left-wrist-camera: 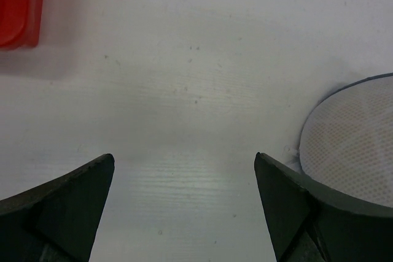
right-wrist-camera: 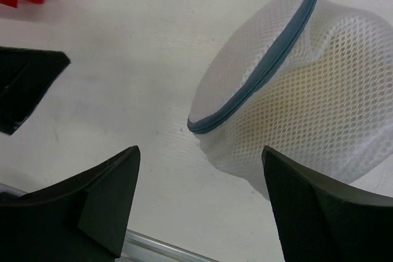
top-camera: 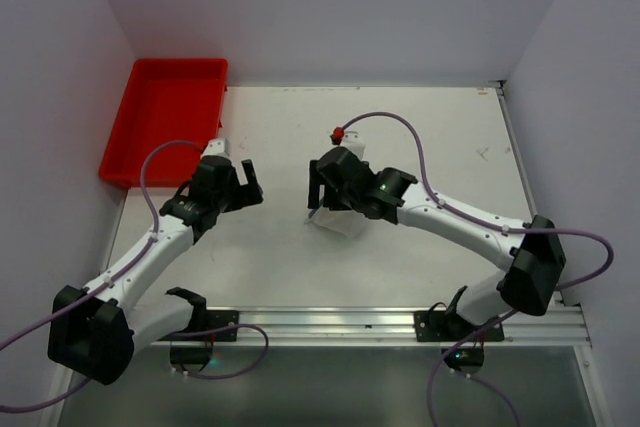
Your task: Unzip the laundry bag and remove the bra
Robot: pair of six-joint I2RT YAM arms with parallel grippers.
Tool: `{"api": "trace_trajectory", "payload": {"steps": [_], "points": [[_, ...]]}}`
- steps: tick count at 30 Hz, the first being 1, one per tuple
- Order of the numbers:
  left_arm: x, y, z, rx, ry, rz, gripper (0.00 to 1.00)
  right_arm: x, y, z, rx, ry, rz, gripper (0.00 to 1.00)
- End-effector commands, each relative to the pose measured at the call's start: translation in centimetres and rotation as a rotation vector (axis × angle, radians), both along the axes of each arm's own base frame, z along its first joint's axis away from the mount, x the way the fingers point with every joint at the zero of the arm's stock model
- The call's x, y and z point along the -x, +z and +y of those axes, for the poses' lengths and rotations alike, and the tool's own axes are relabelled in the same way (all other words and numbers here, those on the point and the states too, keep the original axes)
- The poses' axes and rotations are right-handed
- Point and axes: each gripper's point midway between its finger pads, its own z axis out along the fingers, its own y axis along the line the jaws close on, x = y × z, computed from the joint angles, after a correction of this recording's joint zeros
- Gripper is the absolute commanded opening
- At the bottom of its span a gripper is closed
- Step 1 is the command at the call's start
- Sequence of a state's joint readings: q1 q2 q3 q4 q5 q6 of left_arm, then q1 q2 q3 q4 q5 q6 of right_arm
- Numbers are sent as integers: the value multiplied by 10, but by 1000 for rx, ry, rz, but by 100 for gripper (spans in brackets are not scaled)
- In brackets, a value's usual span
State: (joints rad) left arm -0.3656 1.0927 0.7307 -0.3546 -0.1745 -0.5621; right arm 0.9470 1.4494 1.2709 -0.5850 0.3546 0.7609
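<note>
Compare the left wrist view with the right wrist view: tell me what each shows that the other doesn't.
Left wrist only: the laundry bag's flat round end, face-on, cut off by the frame edge. Right wrist only: the bag's side wall with something pale yellowish inside, a metal rail below, and one finger of the left end effector. Both: the bag, a bit of the red tray, the white table, and open fingers with nothing between them.

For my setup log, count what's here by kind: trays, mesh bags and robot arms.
Red tray: 1
White mesh laundry bag: 1
Robot arms: 2, left arm and right arm
Total: 4
</note>
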Motion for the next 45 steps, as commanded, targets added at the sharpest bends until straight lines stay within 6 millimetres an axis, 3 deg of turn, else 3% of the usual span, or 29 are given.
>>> {"api": "trace_trajectory", "payload": {"steps": [1,5,11,14,15,18,23,26,28,31,34,39,40,45], "points": [[3,3,-11,97,-34,-40,100,-8,-12,-6,35,-123,37,80],[7,-1,-12,107,-52,-37,100,-12,-36,4,63,-135,84,66],[7,-1,-20,135,-82,-41,100,-17,-44,9,23,-130,99,50],[8,-5,-23,148,-95,-33,100,-21,-39,7,-26,-166,94,52],[8,-6,-23,148,-94,-30,100,-22,-38,8,-35,-173,95,58],[9,-9,-29,168,-113,-14,100,-27,-37,7,-44,-212,88,63],[8,-10,-28,169,-108,-14,100,-34,-38,6,-79,-262,80,63],[8,-11,-30,174,-114,-9,100,-42,-41,7,-83,-268,88,55],[8,-11,-31,178,-120,-7,100,-44,-42,7,-103,-250,105,35],[9,-7,-34,181,-148,-19,100,-39,-39,8,-152,-161,113,12],[10,2,-41,193,-206,-31,100,-25,-9,23,-226,21,71,1],[15,20,-62,252,-366,-81,100,0,21,32,-280,281,32,0],[15,23,-65,263,-387,-89,100,12,26,38,-312,368,52,0],[26,38,-86,350,-524,-155,100,24,32,32,-272,546,-6,0]]}}
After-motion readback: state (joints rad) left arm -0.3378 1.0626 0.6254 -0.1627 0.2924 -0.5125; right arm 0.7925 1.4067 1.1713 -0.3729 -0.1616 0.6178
